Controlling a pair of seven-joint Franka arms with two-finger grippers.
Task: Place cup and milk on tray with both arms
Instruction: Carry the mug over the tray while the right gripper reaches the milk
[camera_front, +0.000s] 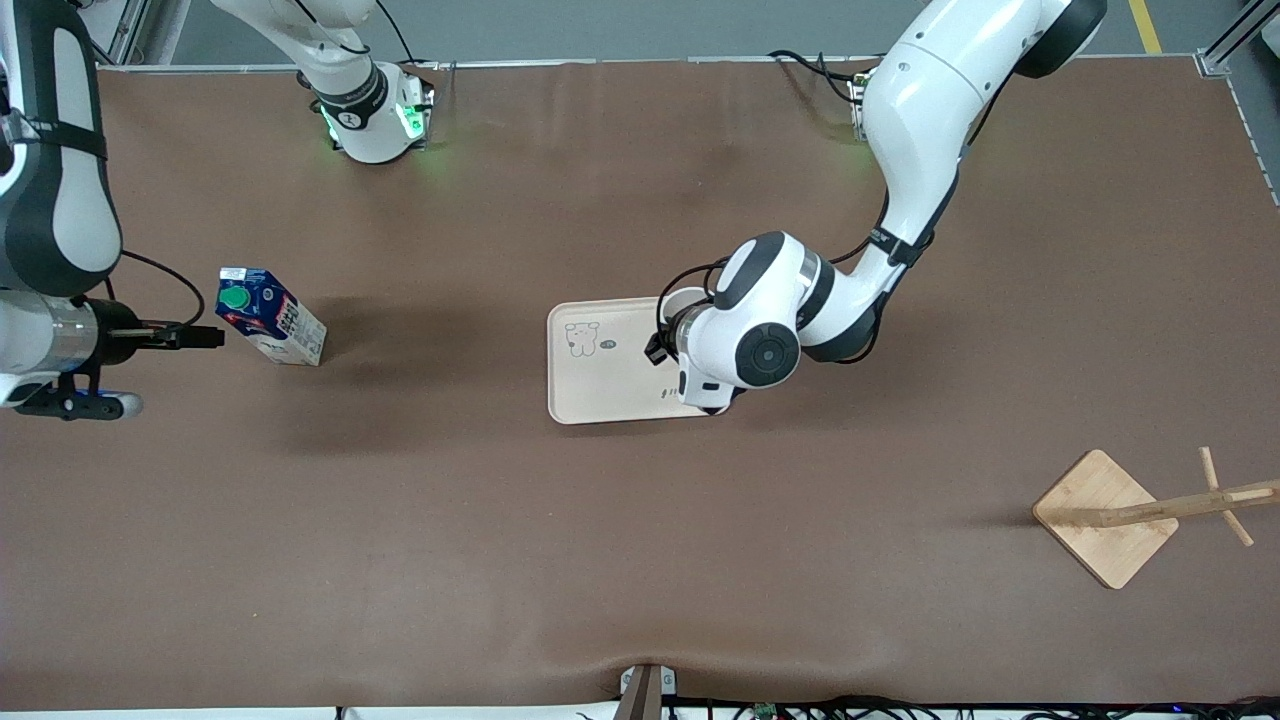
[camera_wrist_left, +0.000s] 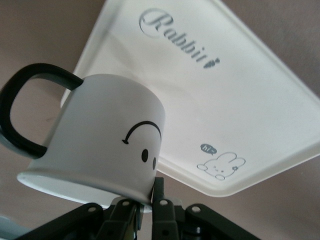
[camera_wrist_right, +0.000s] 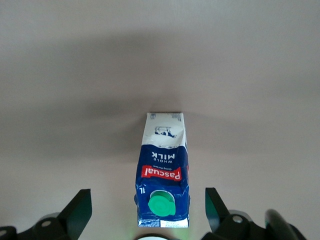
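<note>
The white smiley cup (camera_wrist_left: 100, 145) with its black handle is gripped by the rim in my left gripper (camera_wrist_left: 150, 202), tilted, over the edge of the cream tray (camera_wrist_left: 235, 95). In the front view the left gripper (camera_front: 680, 322) is over the tray (camera_front: 600, 385), and only the cup's rim (camera_front: 688, 299) shows past the wrist. I cannot tell if the cup touches the tray. The milk carton (camera_front: 272, 318) stands on the table toward the right arm's end. My right gripper (camera_front: 205, 337) is open and empty beside its top. In the right wrist view its open fingers flank the green-capped carton (camera_wrist_right: 162, 170) without touching.
A wooden stand with a square base (camera_front: 1105, 515) lies toward the left arm's end, nearer the front camera. The arm bases (camera_front: 375, 120) stand along the table's back edge. Brown table surface (camera_front: 640, 560) lies between the carton and the tray.
</note>
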